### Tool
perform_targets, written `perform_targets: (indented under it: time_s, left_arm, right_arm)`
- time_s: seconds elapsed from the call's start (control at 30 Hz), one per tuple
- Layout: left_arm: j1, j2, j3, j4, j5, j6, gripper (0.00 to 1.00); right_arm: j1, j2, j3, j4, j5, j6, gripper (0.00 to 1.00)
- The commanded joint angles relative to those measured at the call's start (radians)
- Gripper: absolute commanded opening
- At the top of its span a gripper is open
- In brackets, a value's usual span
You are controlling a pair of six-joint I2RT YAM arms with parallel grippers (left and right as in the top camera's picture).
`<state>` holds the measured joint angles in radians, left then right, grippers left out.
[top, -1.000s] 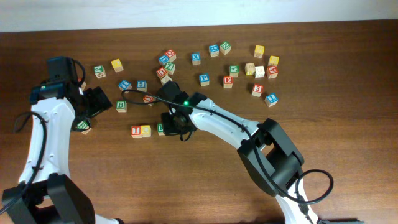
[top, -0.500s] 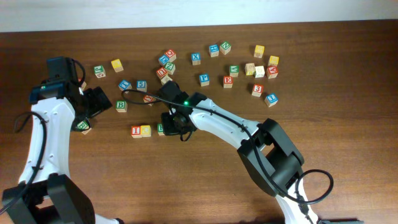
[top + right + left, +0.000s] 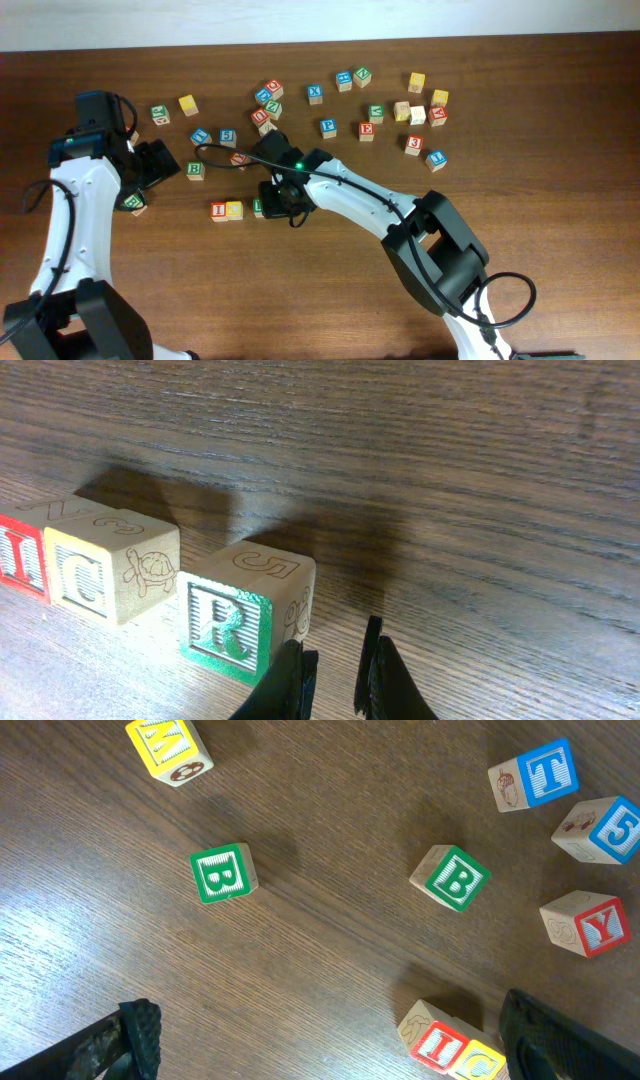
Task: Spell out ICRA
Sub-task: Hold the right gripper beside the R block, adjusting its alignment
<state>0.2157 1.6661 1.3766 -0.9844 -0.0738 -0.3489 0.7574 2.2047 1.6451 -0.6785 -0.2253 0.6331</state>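
Note:
A red I block (image 3: 219, 211), a yellow C block (image 3: 234, 209) and a green R block (image 3: 259, 207) stand in a row on the table. In the right wrist view the I (image 3: 20, 555) and C (image 3: 100, 575) touch, and the R (image 3: 228, 622) stands a little apart from the C. My right gripper (image 3: 338, 670) (image 3: 283, 202) is down at the R block's right side, its fingers nearly together with nothing between them. My left gripper (image 3: 330, 1045) (image 3: 152, 165) is wide open and empty, hovering left of the row, with the I (image 3: 440, 1042) and C (image 3: 478, 1063) by its right finger.
Two green B blocks (image 3: 224, 873) (image 3: 451, 877), a yellow block (image 3: 168, 745), a blue T (image 3: 535, 775), a blue 5 (image 3: 600, 828) and a red Y (image 3: 585, 923) lie under the left wrist. Several more blocks are scattered across the far centre and right (image 3: 415, 112).

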Motion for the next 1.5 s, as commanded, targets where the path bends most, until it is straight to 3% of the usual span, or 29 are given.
perform_targets:
  time_s: [0.0, 0.4, 0.9, 1.47]
  left_arm:
    - [0.003, -0.003, 0.002, -0.001, 0.007, -0.006, 0.99]
    - [0.003, -0.003, 0.002, -0.001, 0.007, -0.006, 0.99]
    - [0.003, -0.003, 0.002, -0.001, 0.007, -0.006, 0.99]
    - [0.003, -0.003, 0.002, -0.001, 0.007, -0.006, 0.99]
  right_arm:
    - [0.010, 0.014, -0.009, 0.002, -0.031, 0.008, 0.10]
    - [0.008, 0.014, -0.009, 0.000, 0.156, 0.008, 0.10]
    - [0.009, 0.014, -0.009, 0.032, 0.079, 0.007, 0.09]
    - [0.008, 0.014, -0.009, 0.060, 0.132, -0.030, 0.05]
